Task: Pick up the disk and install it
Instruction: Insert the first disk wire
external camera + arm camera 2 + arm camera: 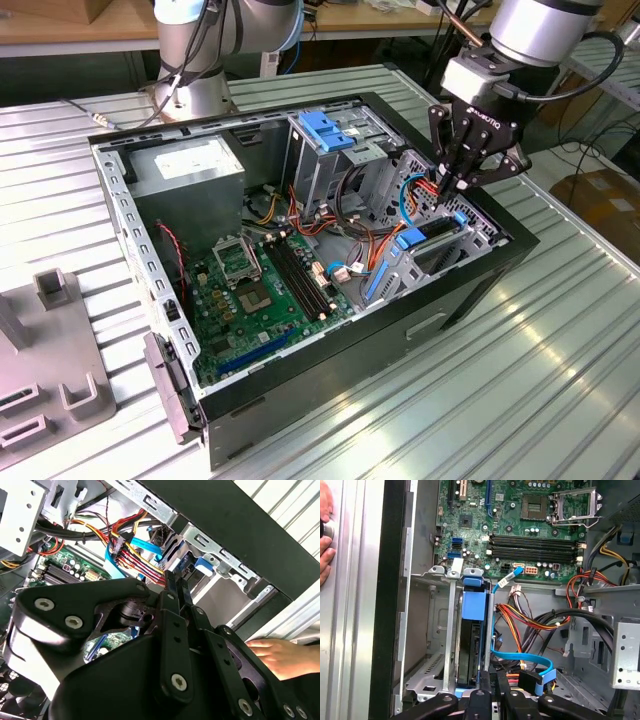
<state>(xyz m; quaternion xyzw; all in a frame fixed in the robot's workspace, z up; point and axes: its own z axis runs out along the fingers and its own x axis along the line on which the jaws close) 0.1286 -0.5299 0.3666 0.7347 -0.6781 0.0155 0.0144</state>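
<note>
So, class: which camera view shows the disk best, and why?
The first wrist view: the disk stands on edge in its metal bay, blue rails plain, with the hand at its end. The exterior view shows it in front of the hand. In the second wrist view I cannot tell it apart from the bay.

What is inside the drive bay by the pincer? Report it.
The disk, standing on edge, its blue rail showing. The pincer covers part of its near end.
</note>
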